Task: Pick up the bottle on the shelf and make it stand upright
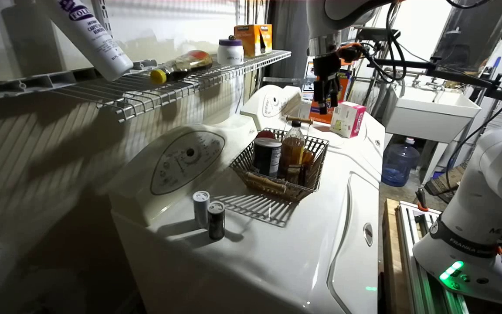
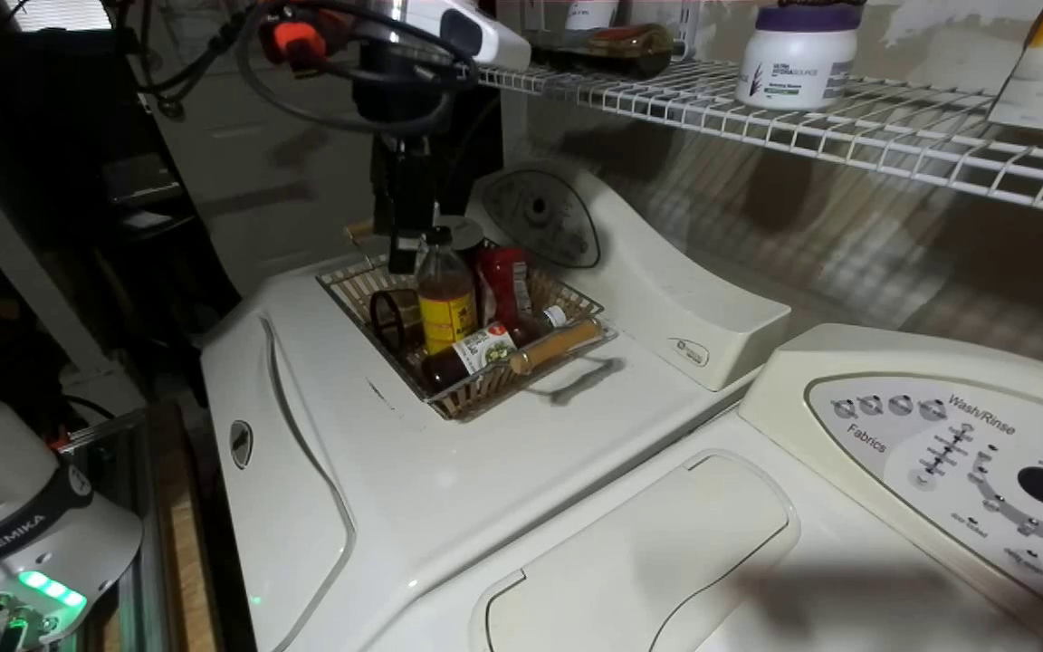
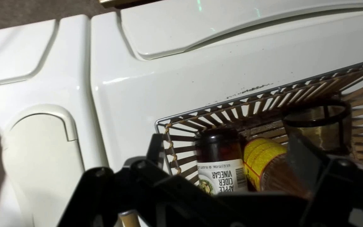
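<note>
"How far along is this?"

"Barely begun, I'd say. The bottle (image 1: 186, 65) lies on its side on the wire shelf (image 1: 164, 98), its yellow cap (image 1: 158, 76) toward the near left in an exterior view. Grasping, lifting and standing it up all remain."

"And the claw (image 1: 328, 107)?"

"Nothing in its grip: the wrist view shows the fingers (image 3: 307, 160) spread wide. It hangs right of the shelf, above the tabletop (image 1: 286, 244), near the basket (image 1: 295, 192)."

"What room is there?"

"The bottle lies between a large white bottle (image 1: 92, 37), near left, and a purple-lidded jar (image 1: 230, 52), far right, apart from both. The wall (image 1: 168, 22) backs the shelf, so I'd come over the front edge or from above."

"Any edge to mind?"

"That front one: a nudged bottle could roll off. I'd also clear the basket's amber bottle (image 1: 293, 148) before swinging left."
</note>
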### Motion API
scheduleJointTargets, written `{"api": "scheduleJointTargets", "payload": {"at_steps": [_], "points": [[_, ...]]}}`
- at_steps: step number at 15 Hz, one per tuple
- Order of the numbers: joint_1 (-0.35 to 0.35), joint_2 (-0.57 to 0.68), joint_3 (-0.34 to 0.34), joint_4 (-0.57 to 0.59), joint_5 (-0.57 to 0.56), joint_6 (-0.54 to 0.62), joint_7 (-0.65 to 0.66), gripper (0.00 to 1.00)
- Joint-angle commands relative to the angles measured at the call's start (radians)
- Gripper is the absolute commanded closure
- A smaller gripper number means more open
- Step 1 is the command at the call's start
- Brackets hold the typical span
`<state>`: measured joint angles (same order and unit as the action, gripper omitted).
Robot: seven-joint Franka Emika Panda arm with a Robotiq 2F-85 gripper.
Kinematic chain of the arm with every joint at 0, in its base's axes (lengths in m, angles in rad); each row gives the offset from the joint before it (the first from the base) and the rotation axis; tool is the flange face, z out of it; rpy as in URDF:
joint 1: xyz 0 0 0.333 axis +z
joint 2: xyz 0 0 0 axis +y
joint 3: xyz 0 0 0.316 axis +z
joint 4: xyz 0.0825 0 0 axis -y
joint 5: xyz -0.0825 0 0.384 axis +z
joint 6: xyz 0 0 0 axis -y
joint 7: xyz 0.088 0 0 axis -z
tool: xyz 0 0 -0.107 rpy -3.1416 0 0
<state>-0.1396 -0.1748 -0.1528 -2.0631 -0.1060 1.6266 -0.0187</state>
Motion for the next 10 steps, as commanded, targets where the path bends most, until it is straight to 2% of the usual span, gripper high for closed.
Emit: {"api": "scheduleJointTargets", "payload": {"at_steps": [1,5,10], "points": [[0.045,0.003,0.085,0.092,-0.143,-0.083,0.056,0.00],[0.123,0.027,0.197,0.220,-0.272,-0.177,0.062,0.00],[0.209,0.068,0.286,0.372,-0.419,-0.221,-0.066,0.00]]}}
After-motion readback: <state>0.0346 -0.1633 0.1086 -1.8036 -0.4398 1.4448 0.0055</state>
